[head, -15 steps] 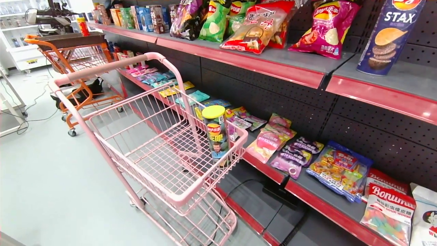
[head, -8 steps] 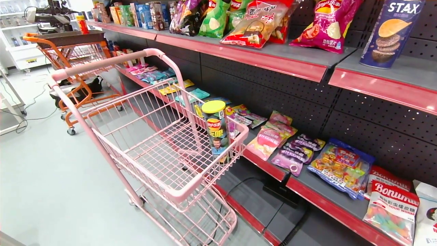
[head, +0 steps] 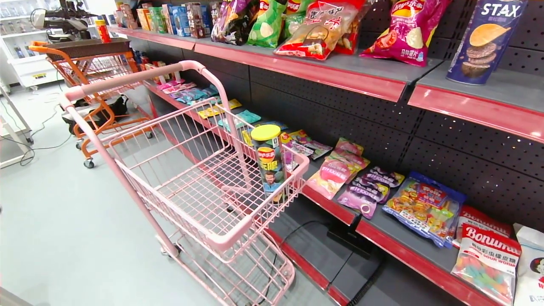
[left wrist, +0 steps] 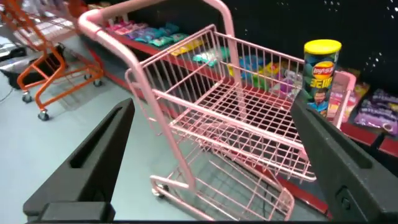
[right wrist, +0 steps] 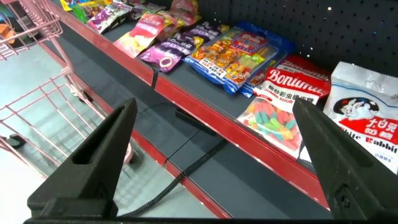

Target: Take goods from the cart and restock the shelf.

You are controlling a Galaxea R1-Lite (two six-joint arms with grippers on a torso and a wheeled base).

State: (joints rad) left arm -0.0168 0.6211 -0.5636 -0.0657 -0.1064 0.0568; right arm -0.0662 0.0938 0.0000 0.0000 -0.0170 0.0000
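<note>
A yellow-lidded chip can [head: 268, 163] stands upright in the right corner of the pink cart [head: 221, 243], beside the lower shelf [head: 340, 211]. It is well apart from the left claw [left wrist: 211, 174], whose fingers are spread wide and empty. The right claw [right wrist: 211, 162], likewise spread, hangs near the shelf's candy bags [right wrist: 239, 53].

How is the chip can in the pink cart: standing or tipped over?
Standing. The chip can rests on its base in the cart, yellow lid facing up.

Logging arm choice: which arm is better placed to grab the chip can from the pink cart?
Left, probably. The left gripper, open, faces the cart with the chip can ahead. The right gripper, also open, faces the candy shelf instead.
</note>
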